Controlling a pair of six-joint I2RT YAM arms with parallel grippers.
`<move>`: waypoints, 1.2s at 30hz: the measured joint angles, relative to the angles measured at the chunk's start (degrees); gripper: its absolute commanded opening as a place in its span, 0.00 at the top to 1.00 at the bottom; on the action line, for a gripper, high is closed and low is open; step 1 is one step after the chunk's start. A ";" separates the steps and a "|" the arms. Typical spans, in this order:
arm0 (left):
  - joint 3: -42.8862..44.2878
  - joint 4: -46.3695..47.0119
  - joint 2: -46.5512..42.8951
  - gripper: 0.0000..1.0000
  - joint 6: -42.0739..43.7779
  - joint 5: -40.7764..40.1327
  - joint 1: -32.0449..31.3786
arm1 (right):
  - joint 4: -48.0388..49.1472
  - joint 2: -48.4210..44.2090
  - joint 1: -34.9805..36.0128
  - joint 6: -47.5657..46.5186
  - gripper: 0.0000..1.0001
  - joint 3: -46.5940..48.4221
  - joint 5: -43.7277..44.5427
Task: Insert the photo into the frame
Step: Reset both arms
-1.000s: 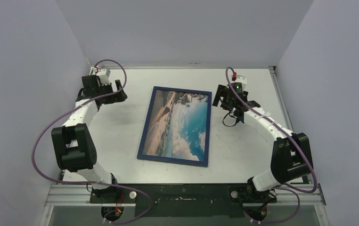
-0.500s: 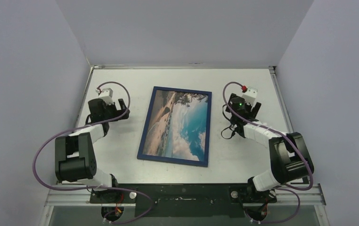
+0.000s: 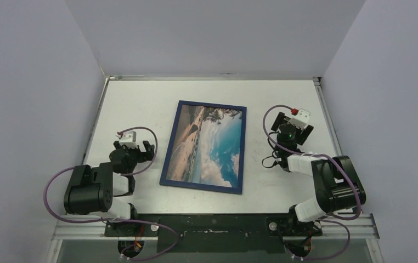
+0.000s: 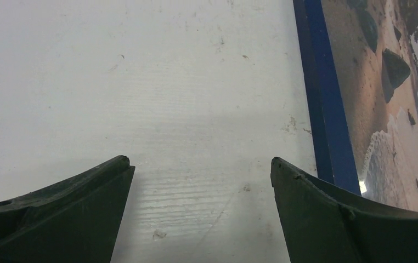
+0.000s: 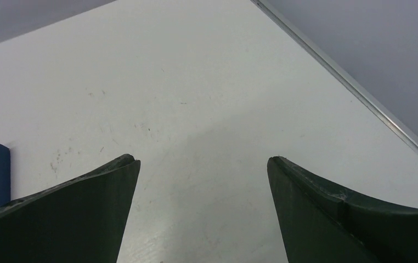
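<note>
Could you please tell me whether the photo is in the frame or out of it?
In: the photo fills the frame, its navy border around all four sides, lying flat and face up on the table.

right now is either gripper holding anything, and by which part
Nothing is held: the left gripper and right gripper are open and empty; the frame with the photo lies flat between them, untouched.
</note>
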 measured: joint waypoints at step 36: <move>4.87 2.49 0.20 0.04 1.73 -7.89 -3.32 | 27.56 7.67 -4.87 -10.80 0.10 -15.13 -11.19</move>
